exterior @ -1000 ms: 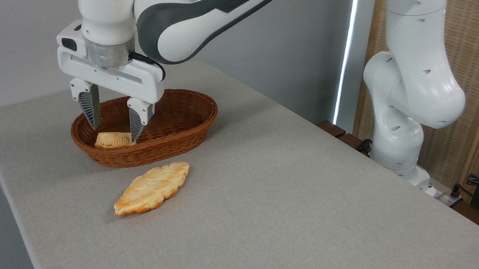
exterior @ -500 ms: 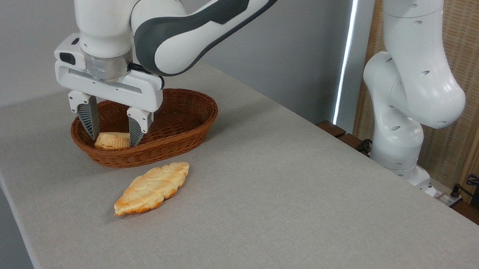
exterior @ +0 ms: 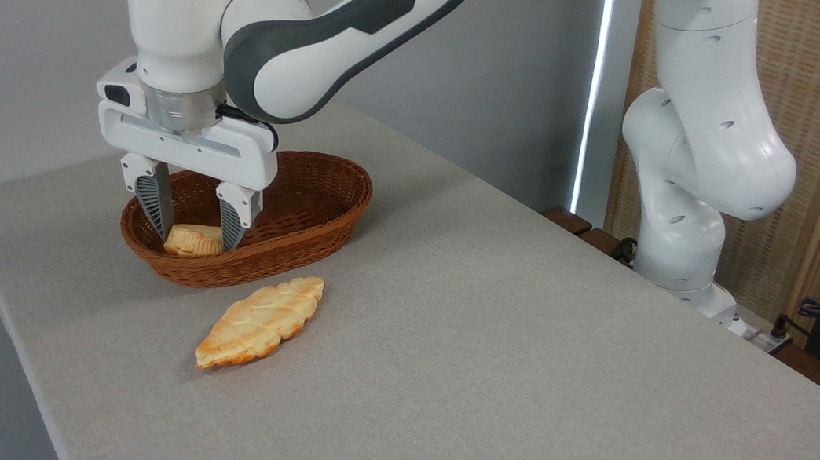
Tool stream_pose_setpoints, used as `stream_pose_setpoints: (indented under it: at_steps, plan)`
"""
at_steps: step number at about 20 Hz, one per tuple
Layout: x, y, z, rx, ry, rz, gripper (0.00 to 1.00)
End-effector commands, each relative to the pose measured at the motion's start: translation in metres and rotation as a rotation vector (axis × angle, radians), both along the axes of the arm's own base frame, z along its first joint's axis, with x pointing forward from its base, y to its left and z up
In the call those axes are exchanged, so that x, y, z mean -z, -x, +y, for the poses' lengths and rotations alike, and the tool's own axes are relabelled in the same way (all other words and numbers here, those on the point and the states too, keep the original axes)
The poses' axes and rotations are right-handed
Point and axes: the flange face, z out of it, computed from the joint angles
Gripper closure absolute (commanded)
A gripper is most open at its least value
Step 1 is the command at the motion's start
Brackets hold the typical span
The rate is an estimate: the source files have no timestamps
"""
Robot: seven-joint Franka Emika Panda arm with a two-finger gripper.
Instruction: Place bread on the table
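The large light grey cloth-topped table (exterior: 522, 340) fills the lower frame; its right and bottom parts are cut off, and broad bare room is seen right of centre. The white and grey robot arm (exterior: 342, 23) reaches in from the upper right. At left of centre a brown oval wicker basket (exterior: 300, 223) is set, holding the small round golden bread (exterior: 193, 240), partly hidden by the near rim. The two-finger gripper (exterior: 196, 237) is lowered into the basket, its jaws wide open on either side of the bread. Just below the basket, a long flat braided pastry (exterior: 259, 323) is laid on the cloth.
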Motion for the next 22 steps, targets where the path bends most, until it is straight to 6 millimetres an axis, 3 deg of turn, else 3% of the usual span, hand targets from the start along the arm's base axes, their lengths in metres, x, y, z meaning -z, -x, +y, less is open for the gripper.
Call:
stream_pose_setpoints:
  at_steps: [1, 9, 13, 16, 22]
  plan:
    - [0.004, -0.004, 0.001, 0.023, -0.009, -0.023, 0.56]
    - [0.004, -0.004, 0.000, 0.022, -0.007, -0.023, 0.55]
    - [0.000, 0.000, -0.011, 0.024, 0.004, -0.023, 0.55]
    - [-0.009, 0.010, -0.029, 0.052, 0.019, -0.029, 0.55]
    - [-0.028, 0.013, -0.031, 0.042, 0.028, -0.054, 0.52]
